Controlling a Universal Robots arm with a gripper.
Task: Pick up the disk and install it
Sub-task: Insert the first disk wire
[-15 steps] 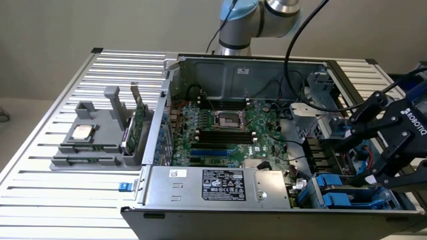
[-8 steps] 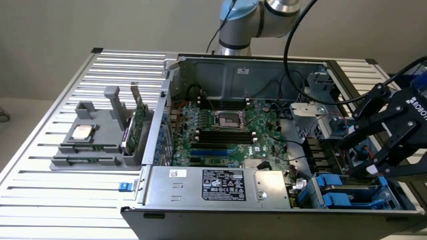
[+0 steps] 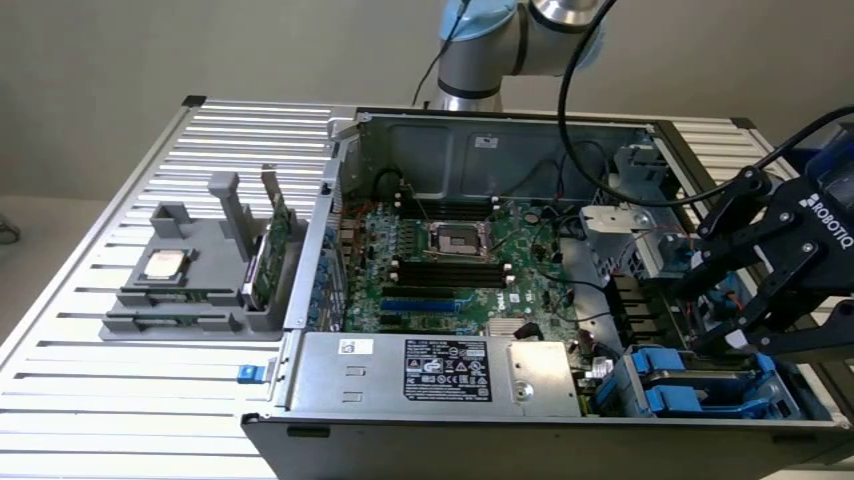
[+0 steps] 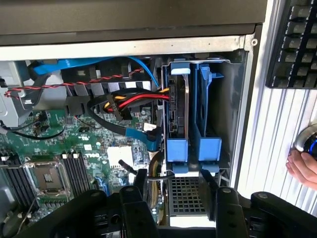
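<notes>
- On the black body of the gripper (image 3: 731,335) we read the white word "ROBOTIQ"; it hangs at the exterior view's right, over the open computer case (image 3: 481,150).
- In the wrist view the two black fingers (image 4: 140,184) stand apart with nothing between them, a moderate gap, just above the metal grille beside the drive bays.
- The disk (image 4: 179,111) sits on its edge in the drive bay, inside its blue carrier (image 4: 177,148); we see it as a thin dark slab with a silver clip at one end. A second blue carrier (image 4: 208,144) stands just beside it in the next slot.
- In the exterior view the blue carriers (image 3: 694,385) are in the near corner of the case at that view's right, under the gripper.
- The power supply (image 3: 441,372) has a black label with white print, too small for us to read, and a small white sticker beside it.
- Red, yellow and black wires (image 4: 136,101) and a blue flat cable (image 4: 99,64) run close to the disk's bay.
- The green motherboard (image 3: 454,265) with its empty processor socket (image 3: 451,238) fills the case floor.
- On the slatted surface (image 3: 120,390), at the exterior view's left, a grey holder (image 3: 187,290) carries a small silver chip (image 3: 164,264) and a green card (image 3: 276,250) standing upright.
- A person's hand (image 4: 303,166) rests on the surface near a black keyboard (image 4: 294,44).
</notes>
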